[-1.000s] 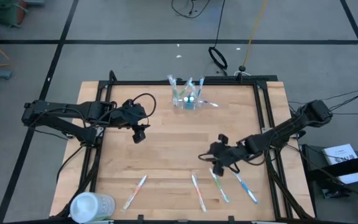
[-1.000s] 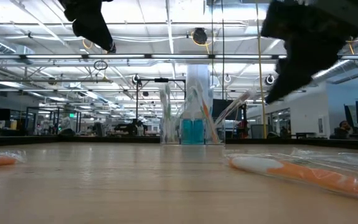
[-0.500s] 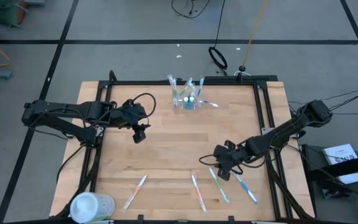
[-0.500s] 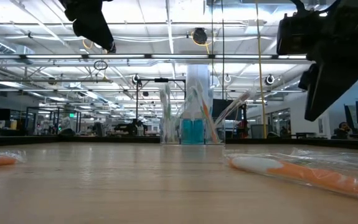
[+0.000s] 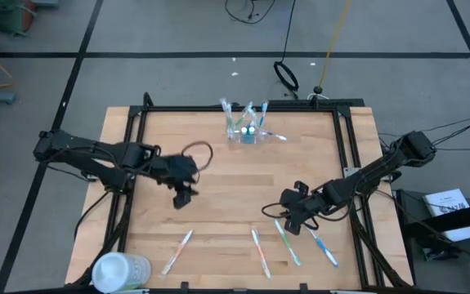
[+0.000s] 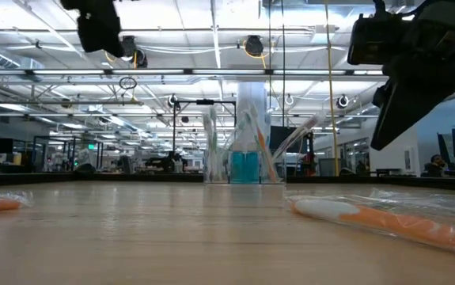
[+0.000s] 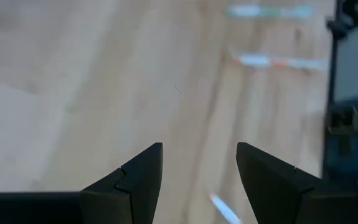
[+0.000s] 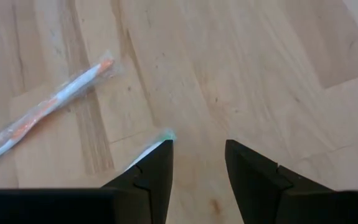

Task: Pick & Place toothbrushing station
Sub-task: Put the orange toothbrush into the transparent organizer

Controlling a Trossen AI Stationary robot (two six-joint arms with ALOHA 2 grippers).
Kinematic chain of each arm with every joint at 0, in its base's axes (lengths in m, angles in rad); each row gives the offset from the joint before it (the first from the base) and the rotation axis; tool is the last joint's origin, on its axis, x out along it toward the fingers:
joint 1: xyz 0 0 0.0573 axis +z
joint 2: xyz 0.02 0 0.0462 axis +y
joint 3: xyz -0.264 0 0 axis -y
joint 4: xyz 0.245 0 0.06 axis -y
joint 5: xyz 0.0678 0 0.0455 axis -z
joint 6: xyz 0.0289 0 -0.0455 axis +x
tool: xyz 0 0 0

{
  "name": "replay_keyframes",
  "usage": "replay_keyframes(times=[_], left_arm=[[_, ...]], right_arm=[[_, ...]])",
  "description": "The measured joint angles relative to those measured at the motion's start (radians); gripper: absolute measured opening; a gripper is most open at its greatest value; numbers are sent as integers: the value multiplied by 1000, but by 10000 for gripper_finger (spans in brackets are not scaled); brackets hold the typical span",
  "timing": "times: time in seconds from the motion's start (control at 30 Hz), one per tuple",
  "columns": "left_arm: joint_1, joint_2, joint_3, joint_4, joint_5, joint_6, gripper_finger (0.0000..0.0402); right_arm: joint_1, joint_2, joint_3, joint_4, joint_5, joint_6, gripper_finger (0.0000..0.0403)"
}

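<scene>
Here, your clear cup (image 5: 246,131) sits at the table's (image 5: 218,212) far edge, middle, with toothbrushes standing in it. Four wrapped toothbrushes lie along the near edge: one (image 5: 177,251) left of centre, three (image 5: 260,252) (image 5: 288,244) (image 5: 323,246) to the right. Your right gripper (image 5: 285,209) hovers just above the right-hand group, fingers parted and empty; a green-tipped brush end (image 8: 164,134) shows beside one finger. Your left gripper (image 5: 181,199) hangs over bare wood mid-table, fingers (image 7: 142,174) apart, empty. The whitish container (image 5: 120,271) occupies the near-left corner. Open board lies between both grippers and the cup.
</scene>
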Motion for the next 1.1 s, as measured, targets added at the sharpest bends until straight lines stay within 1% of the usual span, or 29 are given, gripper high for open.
replay_keyframes(times=[0.2, 0.37, 0.6, 0.67, 0.77, 0.93, 1.0, 1.1], left_arm=[[-164, 69, 0, 22, 8, -111, 212], [-295, 154, 0, 22, 7, -300, 212], [-446, 342, 0, 22, 14, -589, 212], [-471, 394, 0, 23, 52, -654, 212], [-499, 465, 0, 23, 118, -696, 212], [-511, 572, 0, 24, 124, -827, 212], [-507, 607, 4, 36, 129, -830, 211], [-495, 626, 6, 67, 130, -796, 211]], right_arm=[[5, 0, 0, 10, 12, -15, 137], [5, 0, 0, 46, 10, -20, 137], [5, 0, 0, 52, 10, -27, 137], [5, 0, 0, 52, 10, -27, 137], [5, 0, 0, 52, 10, -25, 137], [5, 0, 0, 52, 10, -16, 137], [5, 0, 0, 52, 10, -18, 137], [5, 0, 0, 53, 13, -26, 137]])
